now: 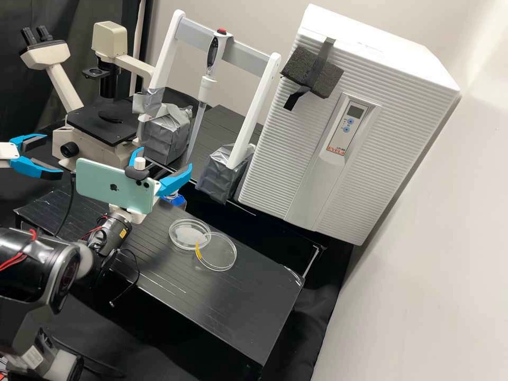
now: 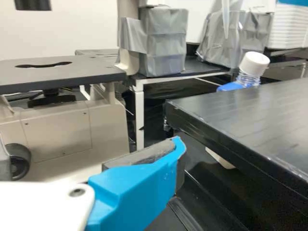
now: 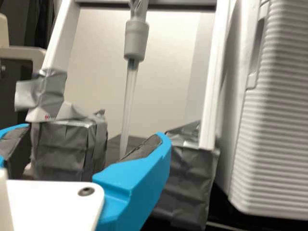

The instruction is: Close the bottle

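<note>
A small clear bottle (image 2: 248,77) stands at the far edge of the black platform (image 1: 238,301), a white cap (image 2: 254,61) on its neck; how tightly the cap sits cannot be told. In the high view the bottle (image 1: 177,201) shows just below my right gripper (image 1: 163,161), which hangs open above it with nothing between its fingers. In the right wrist view one blue finger (image 3: 139,159) points at the pipette stand. My left gripper (image 1: 39,154) hovers open at the bench's left edge, beside the microscope and apart from the bottle. One of its fingers (image 2: 144,166) shows in the left wrist view.
Two clear petri dishes (image 1: 189,233) (image 1: 217,251) lie mid-platform. A big white ribbed box (image 1: 344,132) stands at the right. A pipette (image 1: 203,90) hangs in a white frame on grey taped blocks (image 1: 164,132). A microscope (image 1: 95,121) stands at the back left.
</note>
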You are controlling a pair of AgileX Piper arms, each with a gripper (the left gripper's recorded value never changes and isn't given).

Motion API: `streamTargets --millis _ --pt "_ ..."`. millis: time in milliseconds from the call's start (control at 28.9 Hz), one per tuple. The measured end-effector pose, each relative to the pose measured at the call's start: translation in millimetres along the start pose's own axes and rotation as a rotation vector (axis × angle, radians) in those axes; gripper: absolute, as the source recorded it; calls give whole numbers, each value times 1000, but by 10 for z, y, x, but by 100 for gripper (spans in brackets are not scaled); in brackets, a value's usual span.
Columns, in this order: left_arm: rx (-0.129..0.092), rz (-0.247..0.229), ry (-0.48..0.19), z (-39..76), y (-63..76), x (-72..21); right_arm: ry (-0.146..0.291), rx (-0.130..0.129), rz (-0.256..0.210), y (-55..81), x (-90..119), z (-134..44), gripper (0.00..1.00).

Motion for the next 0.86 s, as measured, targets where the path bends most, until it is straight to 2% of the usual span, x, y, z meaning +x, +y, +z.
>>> streamTargets --millis 104,380,484,518,622,657,691,795,864 --pt "-5 -2 6 9 -12 -25 10 1 14 22 -21 -12 100" --pt "-23 7 33 16 -24 -75 10 1 14 22 -21 -12 100" --pt "-18 18 58 4 -20 -91 10 1 14 22 -21 -12 100" --pt "-5 21 65 7 -19 -102 10 1 14 22 -21 -12 100" --pt "59 40 93 17 3 -125 10 1 14 22 -21 -12 100" --pt "95 46 103 38 6 -135 10 1 14 22 -21 -12 100" --pt "114 51 117 51 5 -142 10 1 14 22 -21 -12 100" --pt "133 66 151 62 10 -162 10 1 14 22 -21 -12 100" --pt "128 71 162 60 14 -174 10 1 14 22 -21 -12 100"
